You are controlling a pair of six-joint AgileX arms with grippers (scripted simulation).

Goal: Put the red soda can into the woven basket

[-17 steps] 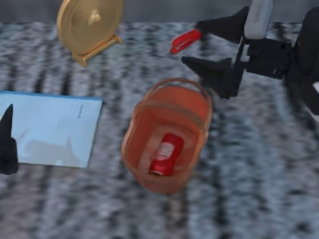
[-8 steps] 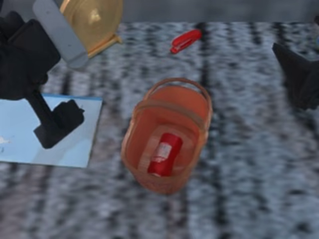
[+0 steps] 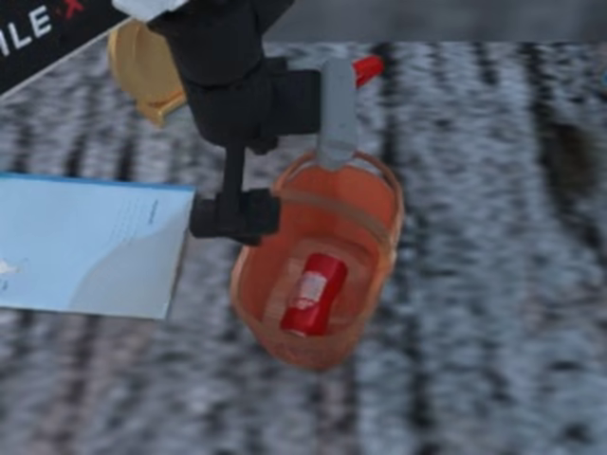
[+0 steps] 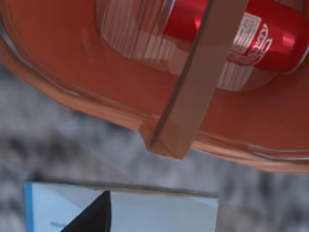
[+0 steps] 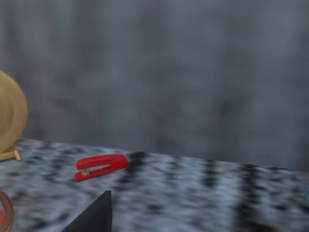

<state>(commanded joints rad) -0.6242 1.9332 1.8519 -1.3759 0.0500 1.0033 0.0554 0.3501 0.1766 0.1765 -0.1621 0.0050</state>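
While the red soda can (image 3: 314,293) lies inside the woven basket (image 3: 379,204), our left gripper (image 3: 234,216) has swung over its rim; its opening we cannot tell, so the placing looks done

Soda can (image 3: 313,294) lies on its side inside the basket (image 3: 261,313), near table centre, under the basket's handle in the left wrist view. Left gripper (image 3: 232,216) hangs over the basket's left rim, arm reaching in from the top-left. Sheet of paper (image 3: 85,242) flat on the table left of the basket, its right edge just beside it. Disc on a stand (image 3: 142,71) behind the paper, at the far left, partly hidden by the arm. Stapler (image 3: 368,66) behind the basket, well apart from it.
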